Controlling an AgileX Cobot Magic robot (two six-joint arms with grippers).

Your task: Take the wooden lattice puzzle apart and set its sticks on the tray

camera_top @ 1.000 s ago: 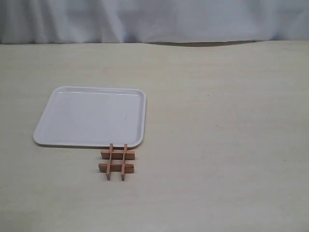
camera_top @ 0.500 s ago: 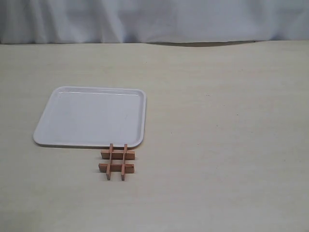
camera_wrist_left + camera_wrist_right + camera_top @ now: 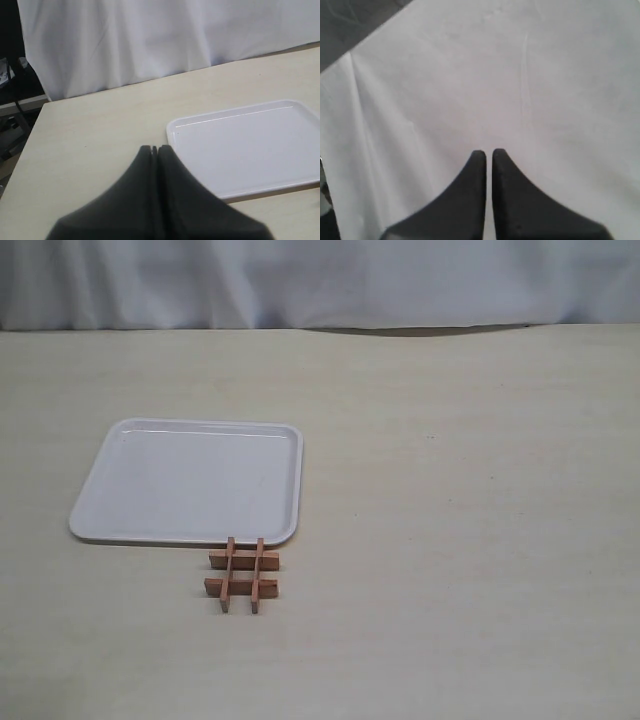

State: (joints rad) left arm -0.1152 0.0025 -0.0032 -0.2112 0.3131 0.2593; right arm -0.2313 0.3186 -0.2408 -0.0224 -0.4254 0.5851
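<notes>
The wooden lattice puzzle (image 3: pixel 244 560) lies flat on the table, its four reddish-brown sticks interlocked in a hash shape. It sits just in front of the near right corner of the white tray (image 3: pixel 190 485), and two stick ends touch or almost touch the rim. Nothing lies on the tray. Neither gripper appears in the exterior view. In the left wrist view my left gripper (image 3: pixel 155 148) is shut and empty above the table, beside a corner of the tray (image 3: pixel 250 150). My right gripper (image 3: pixel 488 152) is shut with a thin slit, empty, facing a white cloth.
A white curtain (image 3: pixel 320 280) hangs along the far edge of the pale table (image 3: pixel 460 540). Dark equipment and cables (image 3: pixel 10 100) stand beyond the table's side edge in the left wrist view.
</notes>
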